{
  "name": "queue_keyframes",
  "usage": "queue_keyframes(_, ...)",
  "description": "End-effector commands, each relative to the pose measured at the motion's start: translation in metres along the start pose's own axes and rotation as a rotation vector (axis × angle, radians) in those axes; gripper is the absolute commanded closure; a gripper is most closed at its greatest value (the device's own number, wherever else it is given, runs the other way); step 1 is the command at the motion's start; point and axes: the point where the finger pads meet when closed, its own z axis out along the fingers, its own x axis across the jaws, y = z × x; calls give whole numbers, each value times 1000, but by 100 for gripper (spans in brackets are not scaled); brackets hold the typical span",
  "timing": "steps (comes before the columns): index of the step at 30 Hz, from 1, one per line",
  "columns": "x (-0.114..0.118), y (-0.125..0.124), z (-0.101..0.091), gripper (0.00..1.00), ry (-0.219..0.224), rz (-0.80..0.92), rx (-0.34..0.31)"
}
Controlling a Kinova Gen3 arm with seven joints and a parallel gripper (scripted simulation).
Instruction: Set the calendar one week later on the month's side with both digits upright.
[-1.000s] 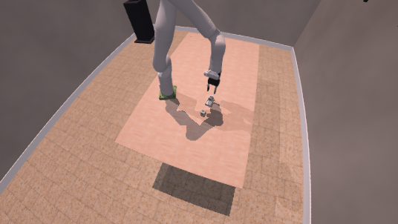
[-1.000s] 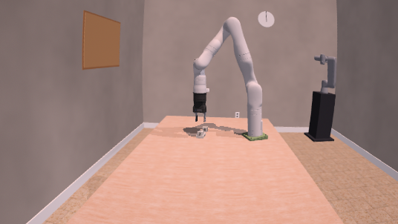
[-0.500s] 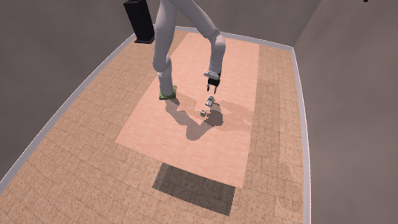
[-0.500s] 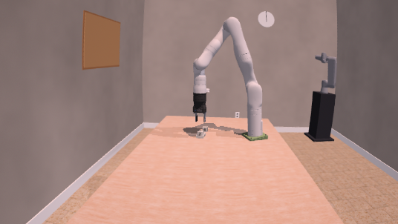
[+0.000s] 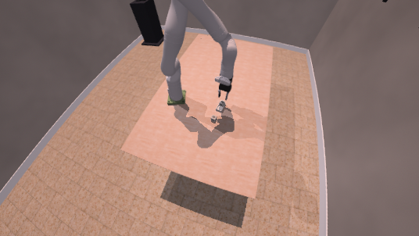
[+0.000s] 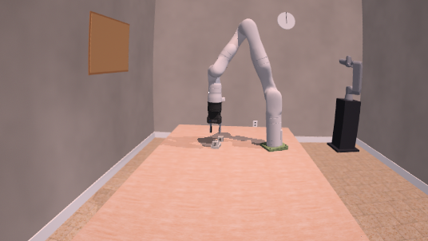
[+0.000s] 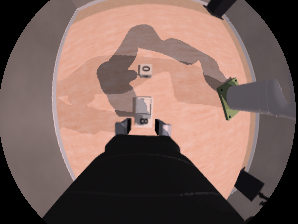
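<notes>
The small grey calendar tray (image 5: 221, 106) (image 6: 219, 143) (image 7: 143, 106) stands on the table. I cannot tell what it holds, but I can read an 8 at the tray and a 0 on the cube apart from it. One pale cube (image 5: 213, 119) (image 6: 215, 145) (image 7: 145, 70) stands alone on the table, a short way from the tray and apart from it. My gripper (image 5: 223, 95) (image 6: 215, 130) (image 7: 143, 124) is open and empty. It points down and hangs a little above the tray, not touching it.
The arm's base sits on a green plate (image 5: 177, 101) (image 6: 275, 147) beside the tray. A black pedestal (image 5: 147, 21) (image 6: 346, 124) stands on the floor off the table's far corner. The table's long edges run on both sides.
</notes>
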Motion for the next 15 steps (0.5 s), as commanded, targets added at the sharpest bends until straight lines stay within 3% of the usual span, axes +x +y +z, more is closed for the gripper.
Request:
queue_keyframes(1, 2, 0, 5, 10, 7, -1, 1)
queue_keyframes(15, 2, 0, 24, 10, 7, -1, 1)
